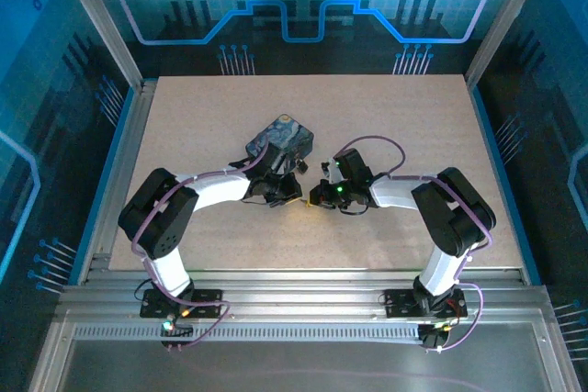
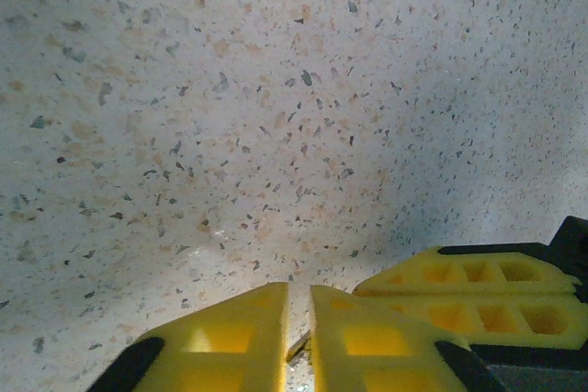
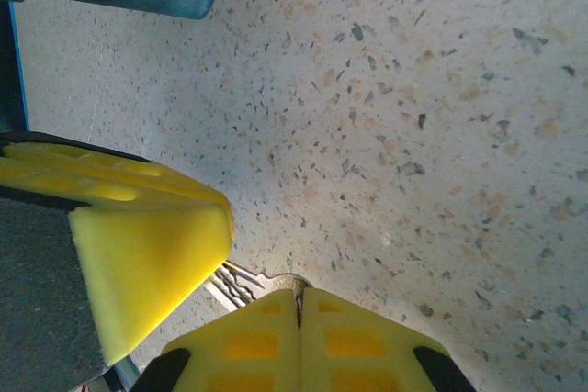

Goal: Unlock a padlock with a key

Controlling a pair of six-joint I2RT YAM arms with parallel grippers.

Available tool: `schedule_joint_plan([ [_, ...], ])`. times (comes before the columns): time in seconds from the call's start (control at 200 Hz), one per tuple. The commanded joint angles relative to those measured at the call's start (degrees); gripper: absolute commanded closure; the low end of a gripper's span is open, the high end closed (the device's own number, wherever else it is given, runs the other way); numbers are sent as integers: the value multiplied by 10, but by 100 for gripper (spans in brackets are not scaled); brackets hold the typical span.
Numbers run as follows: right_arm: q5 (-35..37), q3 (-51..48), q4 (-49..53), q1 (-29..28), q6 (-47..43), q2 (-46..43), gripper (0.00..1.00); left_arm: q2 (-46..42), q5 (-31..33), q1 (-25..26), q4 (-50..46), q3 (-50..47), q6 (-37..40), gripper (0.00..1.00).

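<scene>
Could not confirm padlock; found brass-rimmed metal piece (image 3: 288, 279) with toothed silver blades (image 3: 234, 286) at tips of right gripper (image 3: 299, 298), pressed fully together, near bench (image 1: 386, 135) centre. Found left gripper (image 2: 299, 293) shut to a slit, facing it. Noted patterned box (image 1: 280, 138) just beside, toward far edge.

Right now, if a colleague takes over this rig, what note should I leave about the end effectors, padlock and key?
Left end effector: fingers almost together on a thin metal sliver.
Right end effector: shut on a toothed metal piece, probably the key, sticking out at its fingertips.
Both meet on the near side of the box.
Done: toothed piece gripped, it seems.
Left: padlock not clearly identifiable; no unlocking visible.
</scene>
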State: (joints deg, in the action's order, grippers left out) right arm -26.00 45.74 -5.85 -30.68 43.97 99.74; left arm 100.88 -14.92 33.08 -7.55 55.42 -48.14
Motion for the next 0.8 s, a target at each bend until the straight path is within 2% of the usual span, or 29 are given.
schedule_joint_plan([
  [0.0, -5, 6, 0, 5, 7, -8, 98, -7, -17, -1, -14, -12, -14, 90],
  [0.145, -6, 10, 2, 6, 12, -3, 98, -9, -20, -1, -12, -13, -14, 90],
  [0.315, -4, 10, -1, 8, 16, 0, 98, -10, -20, -1, -12, -12, -16, 83],
  [0.445, -4, 9, -3, 10, 20, 3, 97, -10, -21, -1, -11, -12, -15, 83],
  [0.65, -12, 8, -16, 10, 24, 2, 97, -8, -32, -1, 3, -16, -20, 92],
  [0.75, -12, 7, -13, 10, 18, -1, 95, -9, -31, -1, 3, -16, -20, 100],
  [0.795, -12, 7, -12, 10, 15, -2, 93, -9, -30, -2, 4, -16, -17, 100],
])
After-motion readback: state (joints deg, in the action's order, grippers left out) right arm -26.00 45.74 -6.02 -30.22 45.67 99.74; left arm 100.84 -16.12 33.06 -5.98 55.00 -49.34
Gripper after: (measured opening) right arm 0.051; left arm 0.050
